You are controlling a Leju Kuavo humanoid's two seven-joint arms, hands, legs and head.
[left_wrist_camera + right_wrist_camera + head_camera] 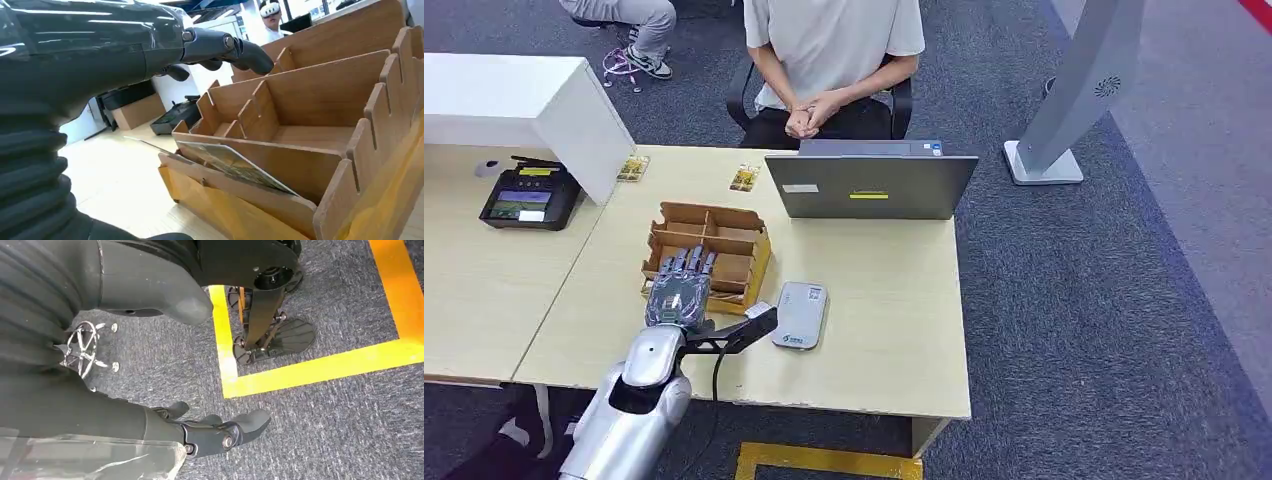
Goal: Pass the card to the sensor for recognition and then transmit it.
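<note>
an office: desk [894,300], laptop [869,185], carpet [1104,300].

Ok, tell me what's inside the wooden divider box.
The wooden divider box has two cards leaning in its front slot; the visible rear compartments look empty. The left hand hovers over the box and covers part of it from above.

A wooden organizer [709,255] is sitting on the bench [879,300], with two cards [235,165] leaning in its front compartment. The sensor [801,314] is lying just right of it, a laptop [869,183] standing behind both.
</note>
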